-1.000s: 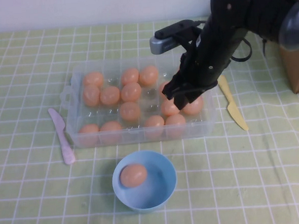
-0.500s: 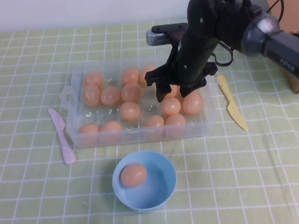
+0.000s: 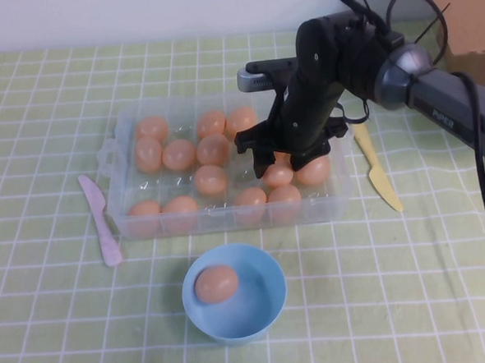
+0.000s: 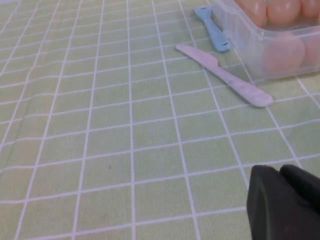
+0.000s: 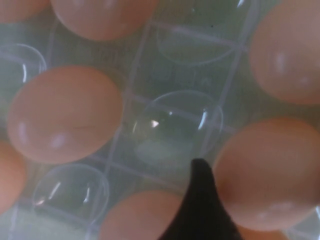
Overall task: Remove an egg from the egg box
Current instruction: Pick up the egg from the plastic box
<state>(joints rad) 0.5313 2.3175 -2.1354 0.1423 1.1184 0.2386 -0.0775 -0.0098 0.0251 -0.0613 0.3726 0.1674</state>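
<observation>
Egg: I see it seated in a well in the right half of the egg box, just under my right pincer and not lifted; in the right wrist view I take it for the large egg beside the dark fingertip.
Egg box: clear plastic, mid-counter, lid off; I count about a dozen peach eggs in it, with several dimpled wells bare near the middle.
Right pincer: down inside the box over its right half; fingers spread apart, one on each side of the egg, nothing clamped.
Right fingertip: I see one dark tip against the box floor beside an empty well; the other finger is out of that view.
Left pincer: parked low over the counter, well apart from the box; its fingers are together, holding nothing.
Blue bowl: on the counter in front of the box, one egg inside.
Pink knife: flat on the counter just left of the box.
Yellow knife: flat on the counter right of the box.
Blue utensil: lies beside the box, seen from the left wrist.
Counter: covered in green checked cloth.
</observation>
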